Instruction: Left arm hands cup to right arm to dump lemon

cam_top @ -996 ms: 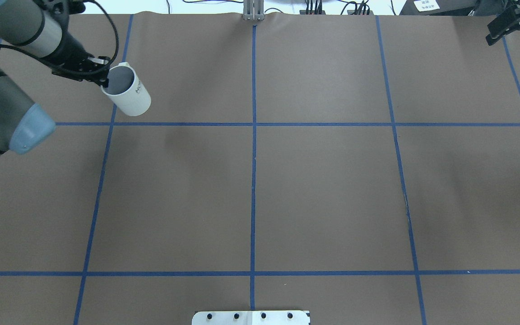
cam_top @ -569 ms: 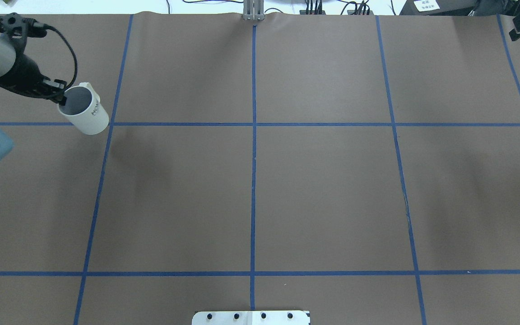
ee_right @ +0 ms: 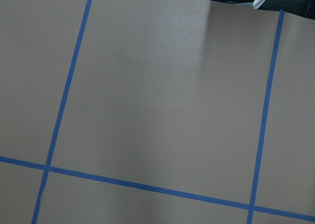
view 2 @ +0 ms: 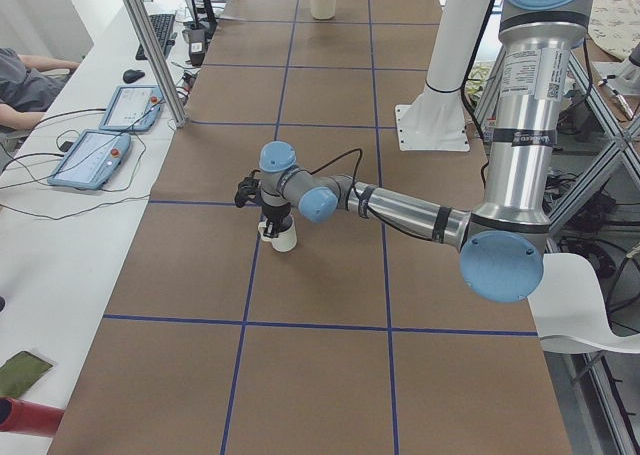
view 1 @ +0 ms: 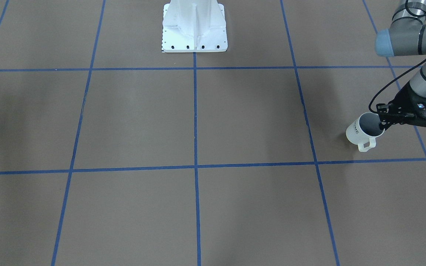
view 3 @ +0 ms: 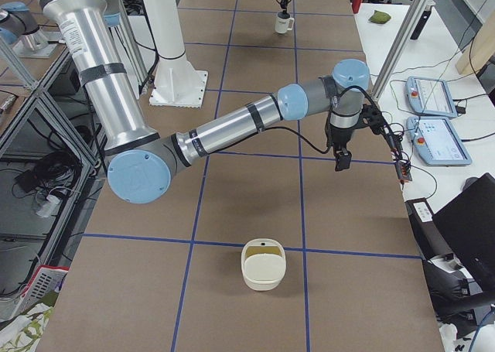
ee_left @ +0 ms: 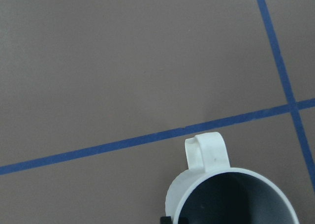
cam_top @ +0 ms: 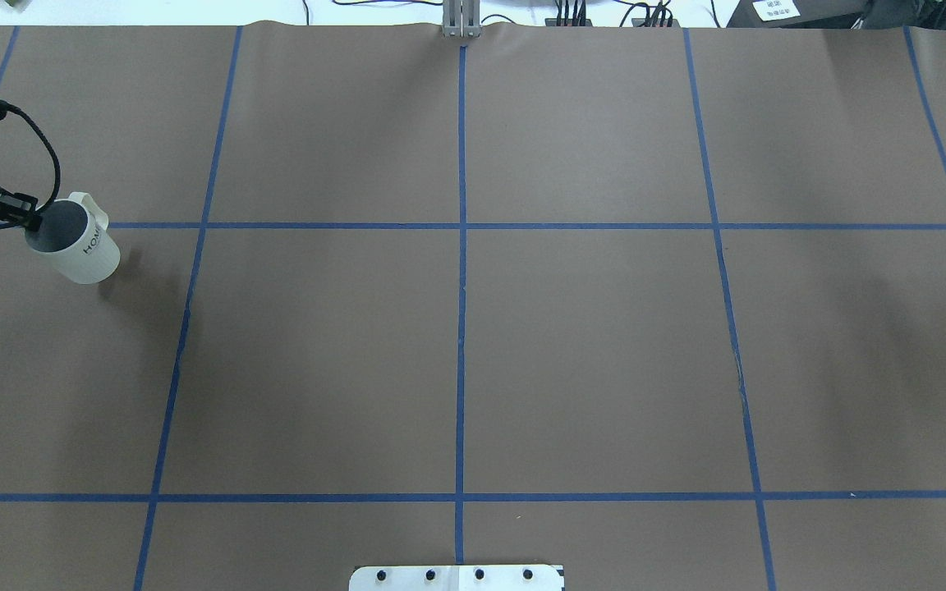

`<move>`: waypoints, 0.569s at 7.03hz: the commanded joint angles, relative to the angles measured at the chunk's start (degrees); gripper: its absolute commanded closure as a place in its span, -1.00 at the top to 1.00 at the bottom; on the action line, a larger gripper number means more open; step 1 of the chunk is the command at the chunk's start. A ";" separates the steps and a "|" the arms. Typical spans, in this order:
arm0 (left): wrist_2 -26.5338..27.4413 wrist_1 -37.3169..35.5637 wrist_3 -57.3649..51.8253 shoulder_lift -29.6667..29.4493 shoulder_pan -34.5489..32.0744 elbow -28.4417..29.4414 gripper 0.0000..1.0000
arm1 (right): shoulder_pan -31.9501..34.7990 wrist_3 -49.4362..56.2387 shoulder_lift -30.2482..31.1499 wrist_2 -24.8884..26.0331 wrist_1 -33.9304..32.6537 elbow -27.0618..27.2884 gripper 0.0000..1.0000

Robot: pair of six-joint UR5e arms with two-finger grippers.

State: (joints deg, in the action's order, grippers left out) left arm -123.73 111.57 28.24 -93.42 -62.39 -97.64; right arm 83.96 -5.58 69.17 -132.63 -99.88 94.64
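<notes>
The white cup [cam_top: 83,250] with black "HOME" lettering hangs slightly tilted, low over the table's far left. My left gripper [cam_top: 31,220] is shut on its rim, about a quarter turn round from the handle [cam_top: 89,202]. The front-facing view shows the same grip [view 1: 383,125] on the cup [view 1: 361,132]. In the left wrist view the cup [ee_left: 206,189] shows a dark grey inside, and no lemon is in sight. My right gripper [view 3: 343,161] hangs over the table's right end, and I cannot tell whether it is open or shut.
Brown table cover [cam_top: 588,345] with a blue tape grid. A cream container [view 3: 264,264] stands near the table's right end. The robot's white base plate [view 1: 194,33] sits at the near middle edge. Teach pendants [view 3: 437,128] lie beyond the far edge.
The left arm has carried the cup leftward and nearer the robot, toward the table's left edge. The right gripper has drawn back almost out of the overhead view's top right corner.
</notes>
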 commanded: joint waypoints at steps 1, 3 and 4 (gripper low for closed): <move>0.15 0.32 -0.03 0.35 -0.01 0.69 -0.51 | 1.03 5.62 0.00 -0.08 0.04 -3.74 1.00; 0.07 0.58 -0.12 0.87 -0.10 -0.26 0.99 | 2.35 6.81 0.00 -0.26 -0.14 -4.64 1.00; 0.15 0.23 -0.21 0.70 -2.10 -1.40 1.00 | 2.53 6.81 0.00 -0.08 -0.31 -4.72 1.00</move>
State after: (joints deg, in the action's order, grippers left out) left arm -123.61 111.97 28.11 -92.76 -62.94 -97.90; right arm 86.04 0.89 69.17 -132.82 -100.00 90.20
